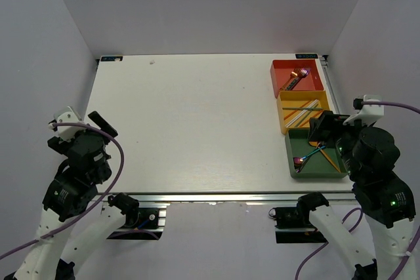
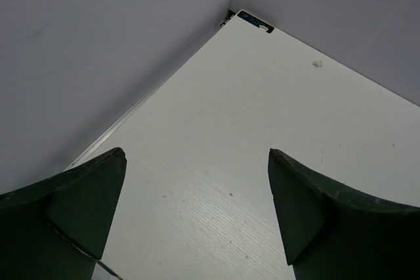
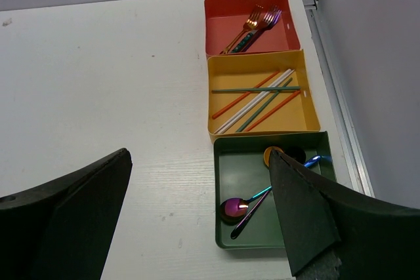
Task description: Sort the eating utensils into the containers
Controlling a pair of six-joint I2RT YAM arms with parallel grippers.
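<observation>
Sitting sorted in three touching trays, lined up along the desk's (image 1: pixel 197 129) right edge from the far right corner: red tray (image 3: pixel 215 27), yellow tray (image 3: pixel 226 70), green tray (image 3: pixel 230 168).

Forks (image 3: pixel 252 27) in red: two clear, gold and purple, side by side, diagonal, tines toward the far right corner.

Chopsticks (image 3: pixel 256 100) in yellow: about six, mostly diagonal, near-left to far-right; one teal lies parallel to the far edge.

Spoons in green: purple spoon (image 3: pixel 231 209) has its bowl near-left and handle far-right. Gold bowl (image 3: pixel 270 154) and blue handle (image 3: pixel 316 160) are cut off by a finger (image 3: pixel 302 214), so the count is unclear.

Right gripper (image 3: pixel 197 155) is above the green tray, spread wide, holding nothing. Left gripper (image 2: pixel 197 162) is at the desk's left edge, likewise wide and empty.
</observation>
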